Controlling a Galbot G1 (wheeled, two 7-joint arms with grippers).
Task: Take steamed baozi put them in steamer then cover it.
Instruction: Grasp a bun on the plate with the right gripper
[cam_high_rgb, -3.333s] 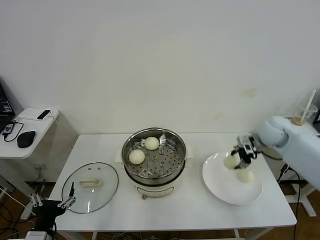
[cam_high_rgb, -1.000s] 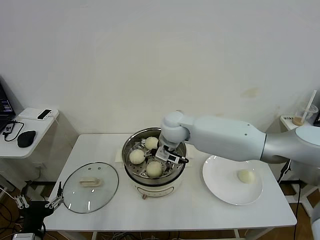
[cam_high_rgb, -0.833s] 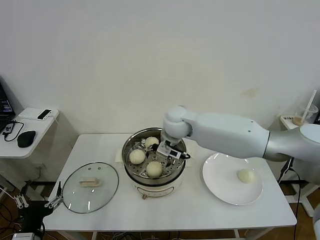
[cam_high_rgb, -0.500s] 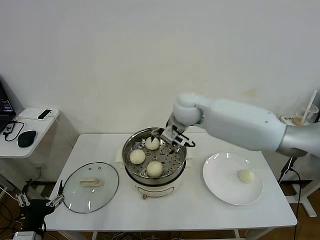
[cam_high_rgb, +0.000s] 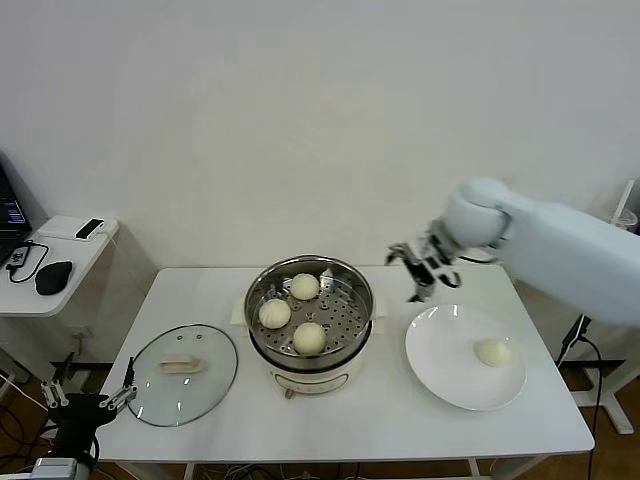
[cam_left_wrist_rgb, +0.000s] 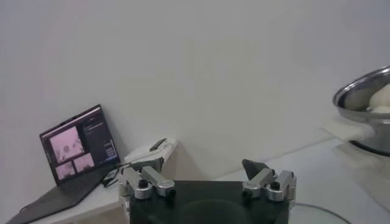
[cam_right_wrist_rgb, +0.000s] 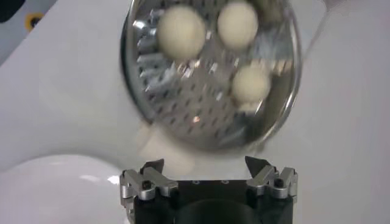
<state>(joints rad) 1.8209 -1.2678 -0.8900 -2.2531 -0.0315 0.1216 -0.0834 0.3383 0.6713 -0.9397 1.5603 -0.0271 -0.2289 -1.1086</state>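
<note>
Steamer (cam_high_rgb: 309, 318) holds three baozi | last baozi (cam_high_rgb: 490, 352) on plate (cam_high_rgb: 440, 375) | right gripper (cam_high_rgb: 418, 270) empty, fingers wide, between both | left gripper (cam_high_rgb: 90, 404) parked, fingers wide | risk: hard pinch dents soft bun, loose pinch drops it

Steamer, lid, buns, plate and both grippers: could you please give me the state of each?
Steamer: uncovered, three buns inside.
Lid: flat on table, left of steamer.
Fourth bun: on plate.
Right gripper: open, empty, between steamer and plate.
Left gripper: open, parked by table's corner.
</note>
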